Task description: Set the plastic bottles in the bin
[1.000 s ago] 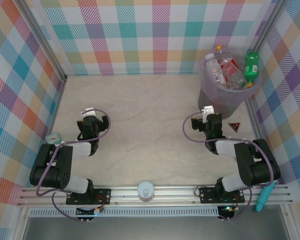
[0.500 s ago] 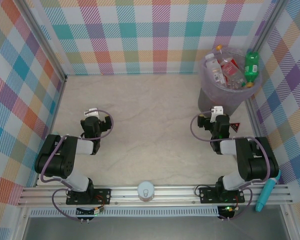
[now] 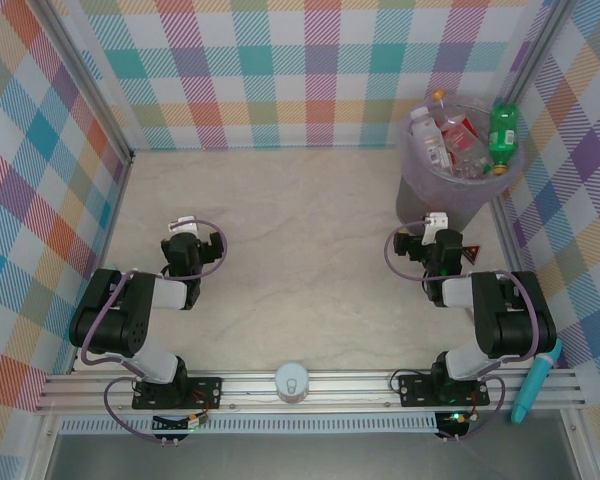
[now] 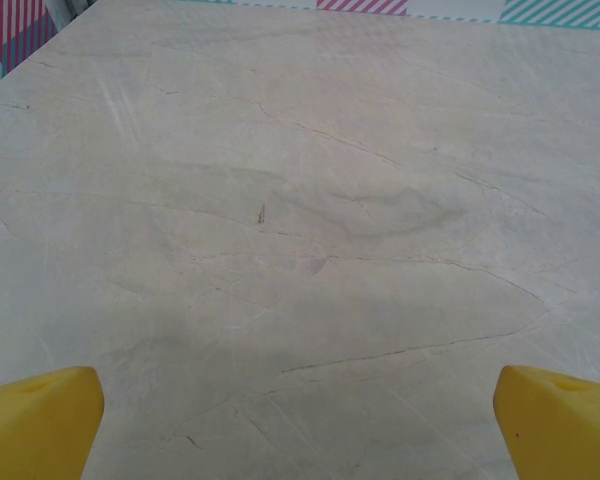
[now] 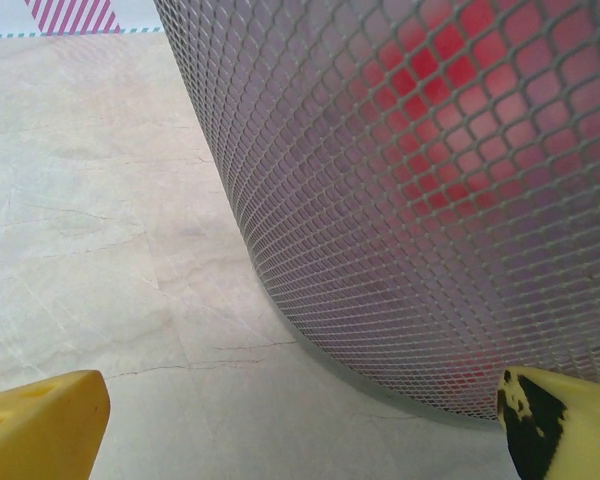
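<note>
Apparently finished: the plastic bottles lie heaped in the bin at the bench's far-right corner; left claw and right claw both gape empty, so next probably means simply parking.

Both arms are folded low with elbows bent, left gripper and right gripper pointing away from the bases, jaws spread wide and empty.

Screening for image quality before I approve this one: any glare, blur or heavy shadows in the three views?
Top external: evenly lit and sharp, no glare on the table. Left wrist: surface veins crisp, a broad soft shadow across the lower half, faint streaky sheen upper left. Right wrist: the bin looms close, its mesh sharp, red showing through.
</note>
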`<state>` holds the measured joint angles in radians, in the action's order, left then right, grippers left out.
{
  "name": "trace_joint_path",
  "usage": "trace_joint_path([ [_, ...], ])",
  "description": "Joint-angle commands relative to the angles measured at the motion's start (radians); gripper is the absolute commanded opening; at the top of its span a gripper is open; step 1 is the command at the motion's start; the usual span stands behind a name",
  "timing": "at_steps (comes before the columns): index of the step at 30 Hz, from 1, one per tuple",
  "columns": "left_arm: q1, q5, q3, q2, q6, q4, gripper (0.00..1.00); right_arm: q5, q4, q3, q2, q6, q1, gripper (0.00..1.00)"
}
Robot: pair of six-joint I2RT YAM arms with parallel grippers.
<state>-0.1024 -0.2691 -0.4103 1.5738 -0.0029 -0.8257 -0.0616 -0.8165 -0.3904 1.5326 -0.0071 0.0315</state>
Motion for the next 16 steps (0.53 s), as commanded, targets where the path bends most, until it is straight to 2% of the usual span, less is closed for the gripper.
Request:
trace_joint_path([
  [1, 0.004, 0.016, 0.011, 0.003, 0.011, -0.056, 1.00, 0.040, -0.001, -0.022, -0.002, 0.019, -0.011, 0.99],
  [16, 0.003, 0.016, 0.011, 0.004, 0.012, -0.056, 1.00, 0.054, 0.005, -0.025, -0.002, 0.020, -0.018, 0.99],
])
